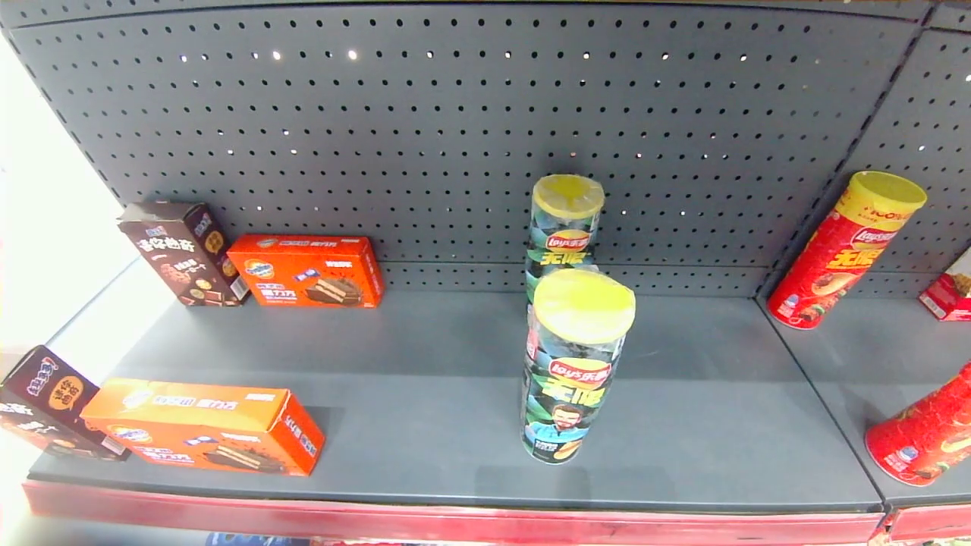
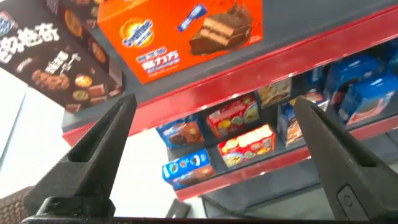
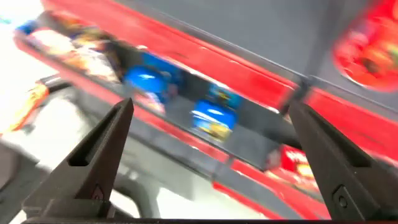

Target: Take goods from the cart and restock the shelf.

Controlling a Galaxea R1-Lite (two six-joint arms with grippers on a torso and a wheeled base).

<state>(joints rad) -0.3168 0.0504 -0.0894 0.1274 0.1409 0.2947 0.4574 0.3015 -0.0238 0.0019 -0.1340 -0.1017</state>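
Two green chip cans with yellow lids stand upright on the grey shelf [image 1: 698,425], one at the front [image 1: 573,364] and one behind it [image 1: 565,224] by the pegboard. My left gripper [image 2: 211,106] is open and empty, below and in front of the shelf's left end, near the orange cake box [image 2: 180,34]. My right gripper [image 3: 208,109] is also open and empty, in front of the red shelf edge [image 3: 249,68], with a red can [image 3: 370,43] above it.
On the shelf's left stand a brown box [image 1: 182,254] and an orange box [image 1: 307,271] at the back, another brown box [image 1: 49,402] and orange box [image 1: 205,426] at the front. Red chip cans [image 1: 846,250] [image 1: 922,436] sit on the neighbouring shelf at right. Lower shelves hold blue and red packs [image 2: 245,134].
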